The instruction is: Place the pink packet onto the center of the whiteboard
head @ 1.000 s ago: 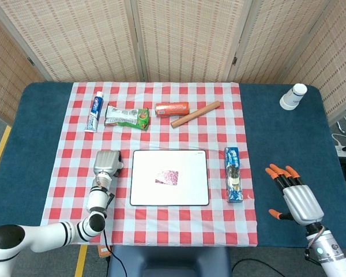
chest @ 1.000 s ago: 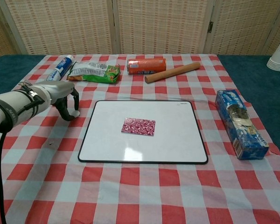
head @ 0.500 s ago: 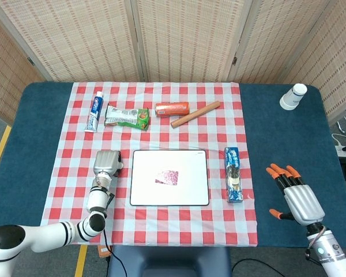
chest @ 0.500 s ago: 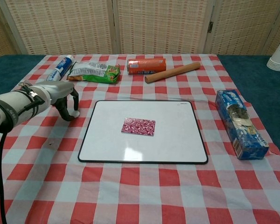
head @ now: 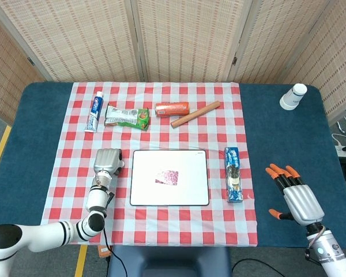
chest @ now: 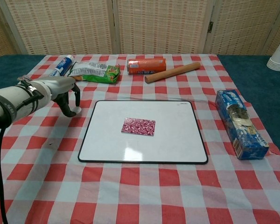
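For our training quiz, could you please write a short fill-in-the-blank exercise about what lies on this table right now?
1. The pink packet lies on the ____.
2. The wooden rolling pin lies right beside the ____ tube of biscuits.
3. The blue box lies on the ____ side of the whiteboard in the chest view.
4. The left hand holds ____.

Missing words: whiteboard; orange; right; nothing

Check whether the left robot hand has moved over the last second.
Yes, slightly. In the chest view the left robot hand has lifted and moved a little towards the whiteboard and the green snack bag. The packet lies untouched.
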You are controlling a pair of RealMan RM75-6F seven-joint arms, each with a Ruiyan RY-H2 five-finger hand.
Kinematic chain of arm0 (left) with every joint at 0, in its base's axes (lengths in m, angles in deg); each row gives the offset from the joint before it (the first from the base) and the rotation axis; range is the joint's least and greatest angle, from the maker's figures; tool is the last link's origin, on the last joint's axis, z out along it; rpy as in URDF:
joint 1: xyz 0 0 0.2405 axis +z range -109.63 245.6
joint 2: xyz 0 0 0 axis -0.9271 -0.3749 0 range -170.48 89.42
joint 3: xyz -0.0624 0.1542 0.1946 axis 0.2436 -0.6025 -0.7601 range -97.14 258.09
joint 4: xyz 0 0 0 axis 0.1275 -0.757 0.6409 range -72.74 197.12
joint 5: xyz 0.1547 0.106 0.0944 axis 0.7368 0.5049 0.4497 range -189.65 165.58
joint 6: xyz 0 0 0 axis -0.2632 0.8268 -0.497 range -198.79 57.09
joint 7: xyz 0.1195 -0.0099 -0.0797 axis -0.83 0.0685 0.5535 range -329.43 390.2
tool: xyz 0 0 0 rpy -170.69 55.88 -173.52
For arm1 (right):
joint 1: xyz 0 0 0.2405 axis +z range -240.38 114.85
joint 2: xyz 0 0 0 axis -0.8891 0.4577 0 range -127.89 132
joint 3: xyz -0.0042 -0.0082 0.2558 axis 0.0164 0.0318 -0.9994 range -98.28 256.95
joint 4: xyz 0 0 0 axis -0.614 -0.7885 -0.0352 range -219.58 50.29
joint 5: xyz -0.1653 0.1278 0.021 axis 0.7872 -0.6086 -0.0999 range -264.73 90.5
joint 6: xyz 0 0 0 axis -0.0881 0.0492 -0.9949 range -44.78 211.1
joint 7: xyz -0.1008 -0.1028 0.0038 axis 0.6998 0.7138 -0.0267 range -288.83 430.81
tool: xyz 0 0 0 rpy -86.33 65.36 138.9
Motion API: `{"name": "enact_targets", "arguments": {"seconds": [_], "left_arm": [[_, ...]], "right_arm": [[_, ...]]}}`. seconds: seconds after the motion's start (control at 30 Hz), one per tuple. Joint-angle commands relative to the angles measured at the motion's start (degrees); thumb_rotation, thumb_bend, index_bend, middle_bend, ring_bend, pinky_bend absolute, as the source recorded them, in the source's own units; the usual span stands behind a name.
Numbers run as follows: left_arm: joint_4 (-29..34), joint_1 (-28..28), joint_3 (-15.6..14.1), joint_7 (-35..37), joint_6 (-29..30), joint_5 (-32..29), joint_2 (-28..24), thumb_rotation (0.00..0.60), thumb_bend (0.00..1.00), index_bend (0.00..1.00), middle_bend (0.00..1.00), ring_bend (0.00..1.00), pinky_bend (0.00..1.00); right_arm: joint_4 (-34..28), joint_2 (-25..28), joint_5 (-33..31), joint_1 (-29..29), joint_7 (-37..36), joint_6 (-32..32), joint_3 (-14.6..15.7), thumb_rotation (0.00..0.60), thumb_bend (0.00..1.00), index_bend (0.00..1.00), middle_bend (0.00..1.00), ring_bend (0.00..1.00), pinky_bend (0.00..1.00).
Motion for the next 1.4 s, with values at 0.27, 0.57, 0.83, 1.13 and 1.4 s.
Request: {"name": "enact_targets", "arguments": {"seconds": [0.27,0.57,0.83,1.13,1.4], "left_arm": [[10.5,-4.9,3.1,-5.3,6.3,-1.1,1.3,0.6,0.35,0.48,1.0,1.0,1.0],[13.8,-11.0,5.2,-9.8,11.0,-2.3,8.1,0.6,0.35,0.48,1.0,1.0,1.0],[8.3,-13.5,5.3,-11.0,9.9,-3.3,13.0,0.6,0.35,0.48,1.0,1.0,1.0],[4.0,-15.2,6.3,-11.5,8.1,-3.1,14.7,0.6,0.35,0.48,1.0,1.0,1.0],[2.4,-14.7,6.0,-11.0,6.8,-3.1,14.9,0.6,0.35,0.48,1.0,1.0,1.0]], "right_arm": [[0.2,0.5,0.5,-0.1,-1.4,0.5,0.1,0.6,0.06,0.0,0.01,0.0,0.01],[0.3,0.9,1.4,-0.4,-2.7,1.1,0.3,0.6,0.06,0.0,0.01,0.0,0.01],[0.8,1.3,1.5,-0.3,-4.5,0.9,0.4,0.6,0.06,0.0,0.01,0.0,0.01],[1.3,1.5,1.1,0.0,-5.7,0.5,0.2,0.6,0.06,0.0,0.01,0.0,0.01],[1.1,1.3,0.9,0.1,-5.1,0.1,0.2,0.6,0.06,0.0,0.01,0.0,0.01]]}}
